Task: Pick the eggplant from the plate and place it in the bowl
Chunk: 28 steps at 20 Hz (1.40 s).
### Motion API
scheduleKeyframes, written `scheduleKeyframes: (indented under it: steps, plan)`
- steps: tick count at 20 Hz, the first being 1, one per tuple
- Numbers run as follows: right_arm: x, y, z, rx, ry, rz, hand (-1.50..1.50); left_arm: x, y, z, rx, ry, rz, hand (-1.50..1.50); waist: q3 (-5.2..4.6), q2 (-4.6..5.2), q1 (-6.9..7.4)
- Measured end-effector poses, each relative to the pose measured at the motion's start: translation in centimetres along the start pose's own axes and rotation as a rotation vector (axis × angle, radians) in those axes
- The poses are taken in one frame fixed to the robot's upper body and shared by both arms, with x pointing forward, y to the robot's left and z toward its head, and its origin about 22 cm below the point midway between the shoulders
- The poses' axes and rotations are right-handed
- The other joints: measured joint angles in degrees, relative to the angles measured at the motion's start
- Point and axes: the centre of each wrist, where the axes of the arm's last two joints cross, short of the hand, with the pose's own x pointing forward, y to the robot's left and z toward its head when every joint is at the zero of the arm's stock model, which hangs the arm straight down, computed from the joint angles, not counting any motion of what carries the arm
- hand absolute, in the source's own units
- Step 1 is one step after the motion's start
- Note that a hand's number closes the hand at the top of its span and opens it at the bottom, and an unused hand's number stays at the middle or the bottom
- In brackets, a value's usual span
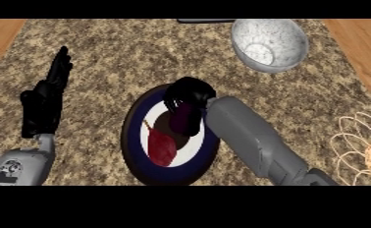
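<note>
Head view shows the right hand (187,105) curled down onto the glossy dark-purple eggplant (162,146) lying on a round blue-and-white plate (132,138), a speckled grey bowl (270,43) far right, the left hand (45,101) resting open at left on the granite counter (116,55).

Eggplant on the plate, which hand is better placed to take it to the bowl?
The right hand. It is already over the plate, fingers curled at the eggplant, and the bowl sits up on that side. The left hand rests open at the counter's left edge.
</note>
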Motion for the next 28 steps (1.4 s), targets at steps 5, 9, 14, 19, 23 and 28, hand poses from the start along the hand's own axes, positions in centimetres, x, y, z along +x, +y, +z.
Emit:
scheduleKeyframes:
  steps: [5,9,14,19,23,28]
  plan:
    - [2.9,-1.0,0.2,-0.271,0.037,-0.125,1.5,-0.5,0.7,0.2,0.02,0.018,-0.005,0.0,0.02,-0.55,-1.1]
    - [5.7,-2.6,0.7,-0.458,0.094,-0.17,1.5,-0.8,1.4,0.5,0.032,0.024,-0.012,0.0,0.0,-0.63,-1.97]
    - [8.2,-5.3,3.2,-0.63,0.194,-0.168,1.5,-0.9,1.4,0.8,0.037,0.018,-0.007,0.0,-0.02,-0.04,-2.19]
    - [9.2,-7.1,7.9,-0.772,0.287,-0.188,1.5,-0.1,1.2,0.6,0.021,-0.011,0.006,0.0,0.02,1.04,-0.42]
    - [7.1,-9.2,11.4,-0.889,0.342,-0.214,1.5,0.7,0.6,-0.3,0.0,-0.033,0.007,0.0,0.05,1.83,1.11]
    - [3.3,-12.2,14.3,-1.009,0.374,-0.224,1.5,1.0,0.1,0.0,-0.017,-0.046,0.014,0.0,0.08,2.3,2.55]
